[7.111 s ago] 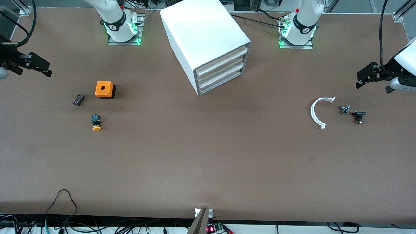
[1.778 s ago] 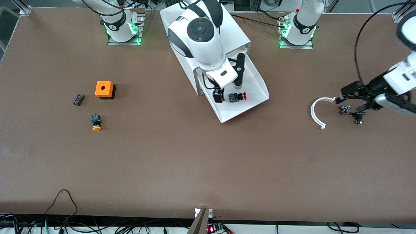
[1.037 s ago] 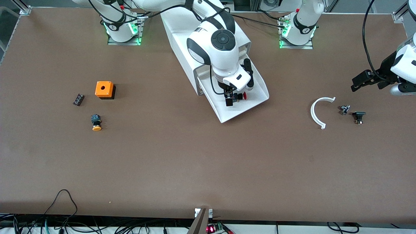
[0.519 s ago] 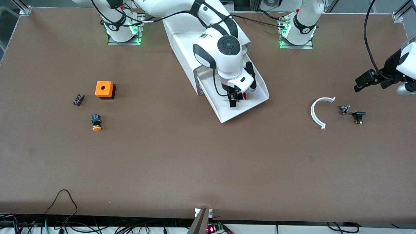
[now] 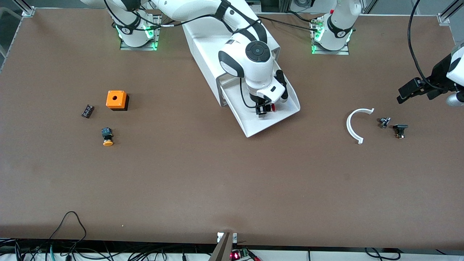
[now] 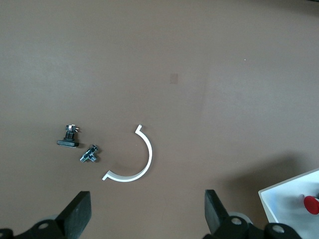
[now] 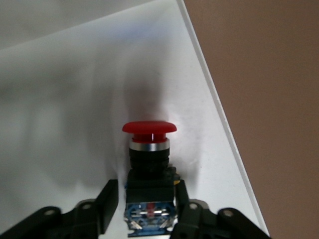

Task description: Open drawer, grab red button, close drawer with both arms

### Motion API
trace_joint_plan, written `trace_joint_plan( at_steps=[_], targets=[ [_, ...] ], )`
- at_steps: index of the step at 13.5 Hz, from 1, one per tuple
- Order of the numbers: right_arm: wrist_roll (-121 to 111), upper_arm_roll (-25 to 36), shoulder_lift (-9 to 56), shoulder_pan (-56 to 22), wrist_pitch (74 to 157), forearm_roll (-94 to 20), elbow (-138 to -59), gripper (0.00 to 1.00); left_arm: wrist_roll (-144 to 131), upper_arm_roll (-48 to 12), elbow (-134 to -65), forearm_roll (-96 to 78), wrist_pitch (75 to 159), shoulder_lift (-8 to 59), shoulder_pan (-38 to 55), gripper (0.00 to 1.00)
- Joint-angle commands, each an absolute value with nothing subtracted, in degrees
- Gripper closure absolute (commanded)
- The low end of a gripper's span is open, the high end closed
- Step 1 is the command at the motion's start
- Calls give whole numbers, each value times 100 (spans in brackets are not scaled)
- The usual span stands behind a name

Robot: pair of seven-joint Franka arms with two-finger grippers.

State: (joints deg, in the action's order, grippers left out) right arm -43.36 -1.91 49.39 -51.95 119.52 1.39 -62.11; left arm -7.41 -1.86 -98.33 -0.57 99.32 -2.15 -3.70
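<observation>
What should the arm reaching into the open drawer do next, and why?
Probably finish closing, then lift straight up. The right gripper is closing on the button, its fingers around the black body, while the button lies in the open drawer. Raising it would free the drawer for closing. The left gripper waits, open, over the table near its own end.

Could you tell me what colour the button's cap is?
Red; the small black-bodied push button shows best in the right wrist view.
</observation>
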Motion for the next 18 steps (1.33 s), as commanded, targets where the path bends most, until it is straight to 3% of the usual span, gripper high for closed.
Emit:
trace_joint_plan(
  at_steps=[1,6,13,18],
  targets=[
    [-4351,-97,5010,-5273,11944,211,-6064,60,-765,-185,-9545,-88,9765,-97,-352,0],
    [-4359,-88,4809,-5317,11865,228,-6073,74,-782,-193,-9545,-88,9633,-97,-360,0],
    [-3624,395,3887,-5476,11285,167,-6038,74,-800,-211,-9545,-44,9606,-97,-308,0],
    [-2227,386,3147,-4641,11074,237,-6091,74,-1192,-438,-9633,-70,9825,157,-290,0]
  ],
)
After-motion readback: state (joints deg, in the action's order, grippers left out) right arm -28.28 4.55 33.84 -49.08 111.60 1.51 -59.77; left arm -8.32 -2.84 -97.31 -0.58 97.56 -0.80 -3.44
